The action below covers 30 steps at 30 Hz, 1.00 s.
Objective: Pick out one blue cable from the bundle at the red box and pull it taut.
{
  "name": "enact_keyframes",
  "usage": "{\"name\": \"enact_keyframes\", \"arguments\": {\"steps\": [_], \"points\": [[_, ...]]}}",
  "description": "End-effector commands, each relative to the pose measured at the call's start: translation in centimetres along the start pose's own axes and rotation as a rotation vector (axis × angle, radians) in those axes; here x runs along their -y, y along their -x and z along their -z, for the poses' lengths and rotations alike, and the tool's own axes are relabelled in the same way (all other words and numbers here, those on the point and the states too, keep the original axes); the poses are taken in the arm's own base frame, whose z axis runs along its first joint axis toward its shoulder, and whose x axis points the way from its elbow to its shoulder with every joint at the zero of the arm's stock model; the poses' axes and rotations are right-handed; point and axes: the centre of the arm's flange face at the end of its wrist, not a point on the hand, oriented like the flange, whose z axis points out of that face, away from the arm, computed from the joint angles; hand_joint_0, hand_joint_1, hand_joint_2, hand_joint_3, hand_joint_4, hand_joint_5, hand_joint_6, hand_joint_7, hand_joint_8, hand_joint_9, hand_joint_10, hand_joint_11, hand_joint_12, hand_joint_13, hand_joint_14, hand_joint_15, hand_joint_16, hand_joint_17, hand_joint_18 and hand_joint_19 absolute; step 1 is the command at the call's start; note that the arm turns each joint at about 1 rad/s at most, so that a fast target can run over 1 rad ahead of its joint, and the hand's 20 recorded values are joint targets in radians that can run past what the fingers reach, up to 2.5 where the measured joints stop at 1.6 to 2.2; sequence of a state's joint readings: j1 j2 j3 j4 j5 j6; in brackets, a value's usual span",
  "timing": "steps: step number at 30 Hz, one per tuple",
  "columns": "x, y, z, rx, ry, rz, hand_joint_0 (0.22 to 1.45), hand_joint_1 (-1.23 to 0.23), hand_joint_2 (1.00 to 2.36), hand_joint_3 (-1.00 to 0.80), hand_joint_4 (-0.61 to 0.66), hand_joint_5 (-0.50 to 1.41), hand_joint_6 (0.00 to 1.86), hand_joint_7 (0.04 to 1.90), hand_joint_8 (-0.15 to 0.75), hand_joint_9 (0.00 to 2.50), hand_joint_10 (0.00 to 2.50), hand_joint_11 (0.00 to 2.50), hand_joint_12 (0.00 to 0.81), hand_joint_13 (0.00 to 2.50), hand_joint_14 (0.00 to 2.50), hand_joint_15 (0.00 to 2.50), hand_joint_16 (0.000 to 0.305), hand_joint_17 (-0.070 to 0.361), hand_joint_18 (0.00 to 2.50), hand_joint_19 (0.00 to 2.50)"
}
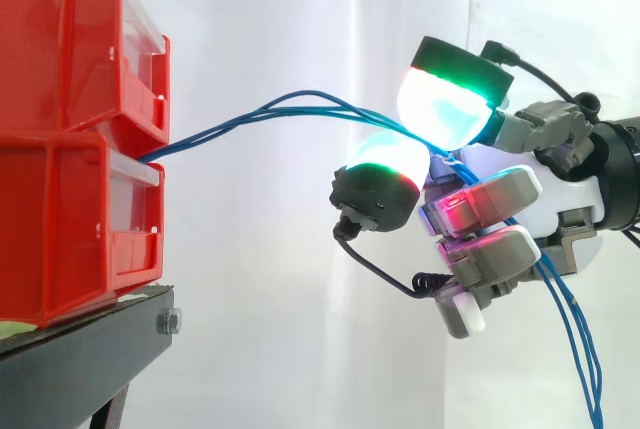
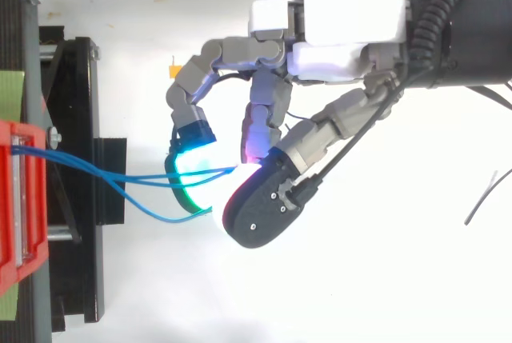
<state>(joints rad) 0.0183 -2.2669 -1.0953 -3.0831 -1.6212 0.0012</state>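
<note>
Here the hand [image 2: 344, 31] has its glowing fingers [image 1: 450, 99] curled together, thumb pad against finger pad, clamped on the thin blue cables [image 1: 300, 107]. Ahead of the fingers the strands run in a gentle arc, spreading apart, to the gap between the two stacked red plastic bins [image 1: 70, 229] on the black metal stand [image 1: 90, 349]. Behind the fingers they hang down past the palm.

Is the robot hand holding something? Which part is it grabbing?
Yes. The hand pinches the blue cables between its glowing fingertips, partway along them: one side runs to the red bins, the rest hangs down. How many it grips cannot be told.
</note>
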Motion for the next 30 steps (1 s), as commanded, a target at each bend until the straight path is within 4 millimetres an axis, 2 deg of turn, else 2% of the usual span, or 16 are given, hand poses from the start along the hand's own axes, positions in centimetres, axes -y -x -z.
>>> {"name": "enact_keyframes", "arguments": {"steps": [1, 11, 16, 18, 23, 30], "points": [[0.02, 0.01, -0.01, 0.001, 0.000, 0.001, 0.69, -1.01, 1.00, -0.50, -0.16, -0.09, 0.93, 1.08, 0.223, 1.31, 0.03, 0.87, 0.355, 1.12, 0.03, 0.77, 0.049, 0.110, 0.88, 0.51], [-0.01, -0.01, -0.04, 0.000, 0.003, 0.000, 0.70, -1.03, 1.00, -0.50, -0.10, -0.15, 0.94, 0.90, 0.180, 1.10, 0.02, 0.85, 0.360, 0.94, 0.03, 0.64, 0.048, 0.109, 0.82, 0.44], [0.01, 0.01, -0.02, 0.001, 0.001, 0.000, 0.66, -0.98, 1.00, -0.50, -0.09, -0.16, 0.94, 0.86, 0.183, 1.11, 0.02, 0.84, 0.360, 0.94, 0.02, 0.63, 0.048, 0.108, 0.81, 0.47], [0.01, 0.01, -0.02, 0.001, 0.001, 0.000, 0.59, -0.93, 1.00, -0.50, -0.08, -0.15, 0.94, 0.86, 0.195, 1.16, 0.02, 0.85, 0.365, 0.97, 0.02, 0.65, 0.049, 0.110, 0.82, 0.48], [-0.08, -0.01, -0.06, 0.000, 0.004, 0.000, 0.51, -0.76, 1.00, -0.50, -0.05, -0.13, 0.91, 0.83, 0.233, 1.28, 0.02, 0.83, 0.391, 1.04, 0.02, 0.65, 0.053, 0.119, 0.87, 0.51], [-0.08, 0.01, -0.06, 0.001, 0.004, 0.000, 0.51, -0.58, 1.00, -0.50, -0.06, -0.12, 0.88, 0.85, 0.234, 1.36, 0.02, 0.83, 0.393, 1.12, 0.02, 0.66, 0.053, 0.120, 0.92, 0.55]]}}
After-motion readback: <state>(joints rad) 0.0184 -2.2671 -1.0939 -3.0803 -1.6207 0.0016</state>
